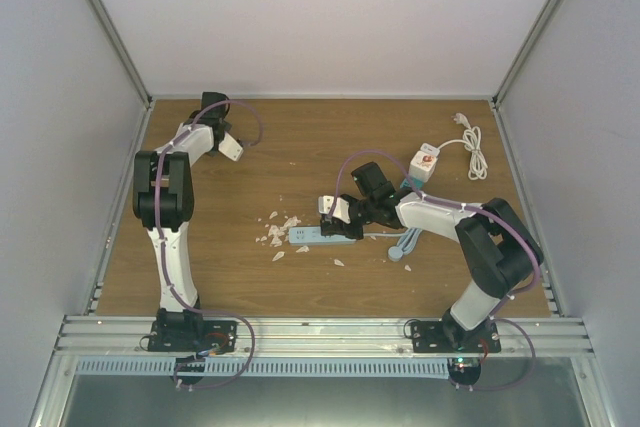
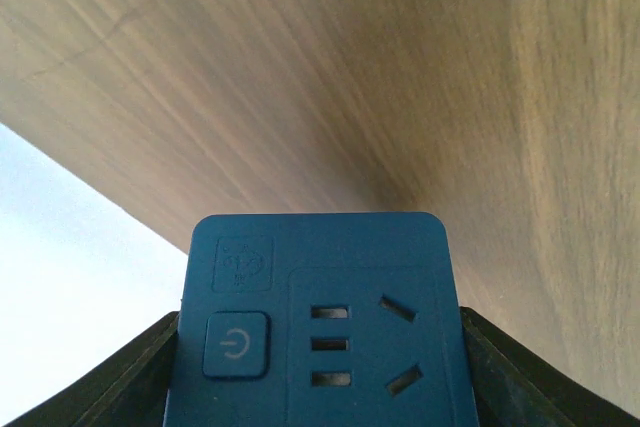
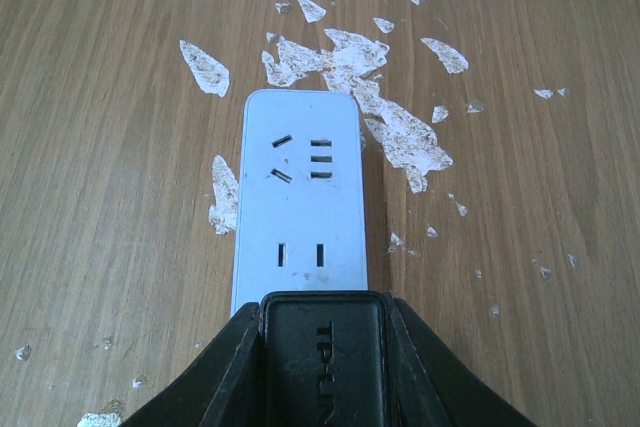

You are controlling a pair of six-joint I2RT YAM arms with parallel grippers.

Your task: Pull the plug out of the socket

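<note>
Nearest the arm bases, the right arm bends in over the middle of the brown wood-grain table (image 1: 300, 147). Its right gripper (image 3: 322, 315) is closed down narrowly on the black rectangular plastic plug (image 3: 322, 362) with raised lettering, and its dark fingers (image 3: 228, 367) press against both sides of the plug. The plug sits on the near end of a long white plastic power strip (image 3: 298, 177) that lies flat on the table, so it is not yet pulled out. The strip's remaining outlets are unoccupied. Just past the far end of the strip and along both its sides, pale ragged flakes (image 3: 330, 57) are scattered on the wood. In the overhead view a pale blue-grey cable (image 1: 405, 244) trails on the table just right of the strip, beneath the right forearm. Farther back on the right stands a white cube-shaped adapter (image 1: 425, 162) with an orange-marked face. A white looped cord (image 1: 472, 147) lies beside it near the far right corner. Farthest away, the left arm reaches to the far left of the table. The left gripper (image 2: 318, 319) is clamped on a blue-looking flat plastic socket block (image 2: 320, 247) with a square power button, and its black fingers (image 2: 130, 387) are tight on either edge of the block. That block is held tilted above the wood, close to the pale back wall.
</note>
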